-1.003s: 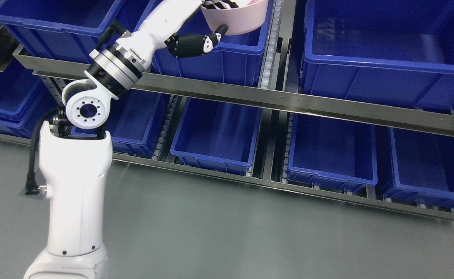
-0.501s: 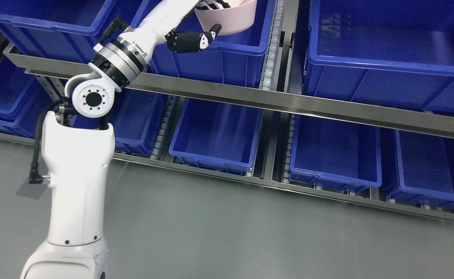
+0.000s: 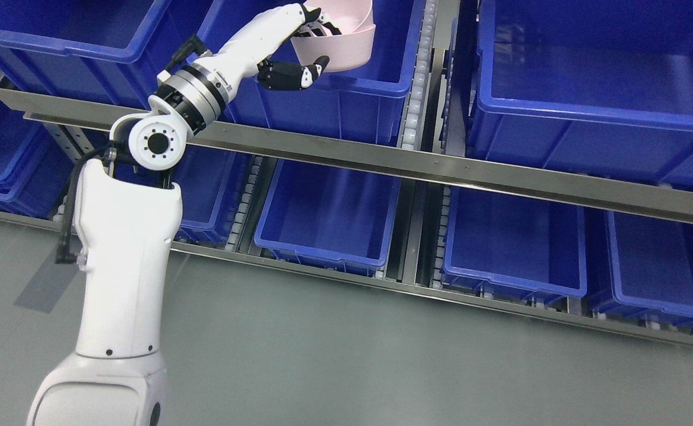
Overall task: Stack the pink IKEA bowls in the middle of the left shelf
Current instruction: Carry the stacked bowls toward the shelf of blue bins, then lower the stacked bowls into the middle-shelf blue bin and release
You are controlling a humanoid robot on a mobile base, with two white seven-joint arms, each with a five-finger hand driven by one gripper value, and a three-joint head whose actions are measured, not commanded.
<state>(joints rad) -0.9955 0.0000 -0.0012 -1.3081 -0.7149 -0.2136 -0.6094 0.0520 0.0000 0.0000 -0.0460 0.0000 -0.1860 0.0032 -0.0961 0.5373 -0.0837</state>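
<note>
At the top of the head view, the left hand (image 3: 305,44) grips a pale pink round plastic bowl (image 3: 340,41). Its dark fingers (image 3: 319,18) reach over the near rim into the bowl, and the black thumb (image 3: 299,74) presses against the outside wall from below. The bowl is tilted, its open side turned up and away, and it sits within the mouth of a deep blue plastic bin (image 3: 346,100) on the upper shelf level; whether the bowl touches the bin floor cannot be told. The white left forearm (image 3: 245,41) crosses the bin's near rim, running back through a silver and black wrist ring (image 3: 195,94) to a round white elbow joint (image 3: 154,142) and a white upper arm (image 3: 124,266) that rises from the lower left corner.

Just beside the bin, a strip of white rollers (image 3: 417,71) separates it from a larger blue bin (image 3: 589,130) on the right. A steel shelf rail (image 3: 441,171) runs below both. Beneath the rail, a row of smaller blue bins (image 3: 322,219) stands on the lower level, above grey floor (image 3: 382,355).
</note>
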